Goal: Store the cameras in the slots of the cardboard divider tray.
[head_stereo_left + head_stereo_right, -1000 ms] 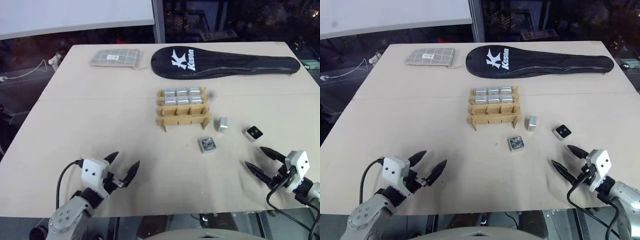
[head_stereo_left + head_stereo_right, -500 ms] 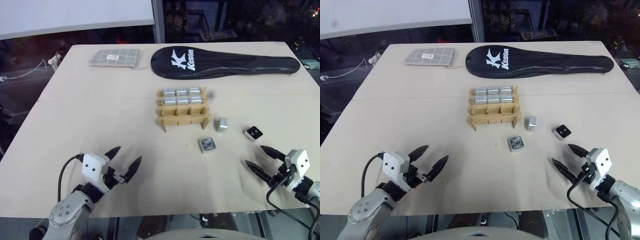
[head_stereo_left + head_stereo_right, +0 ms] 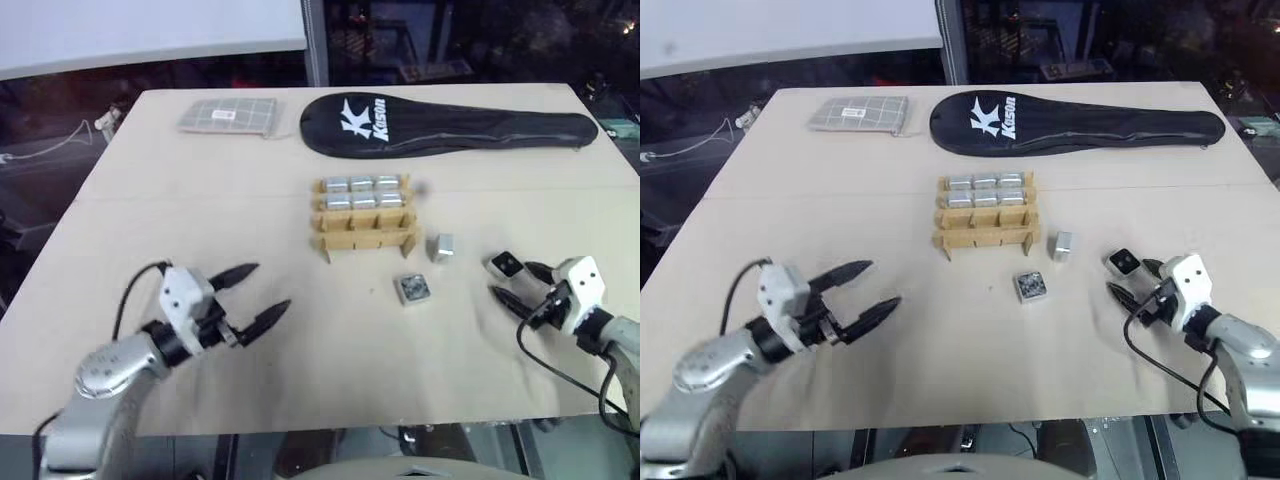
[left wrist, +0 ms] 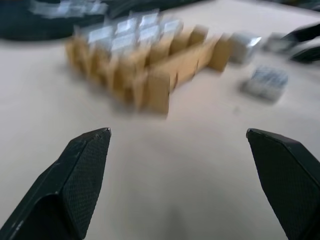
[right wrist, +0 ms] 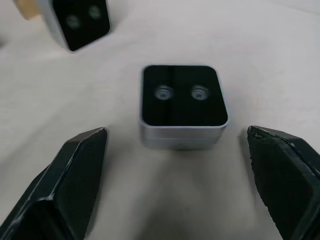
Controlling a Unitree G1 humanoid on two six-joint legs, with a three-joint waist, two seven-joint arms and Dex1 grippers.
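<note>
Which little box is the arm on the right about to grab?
Start at the cardboard divider tray mid-table, then look right past two loose cameras. The camera farthest right lies just ahead of the open right end effector. Unlike its neighbours, its black two-lens face points up.

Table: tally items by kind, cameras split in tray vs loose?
Cameras in the cardboard divider tray: 6
Loose cameras: 3
Cardboard divider tray: 1
Black racket cover: 1
Grey checked pouch: 1
Total: 12
</note>
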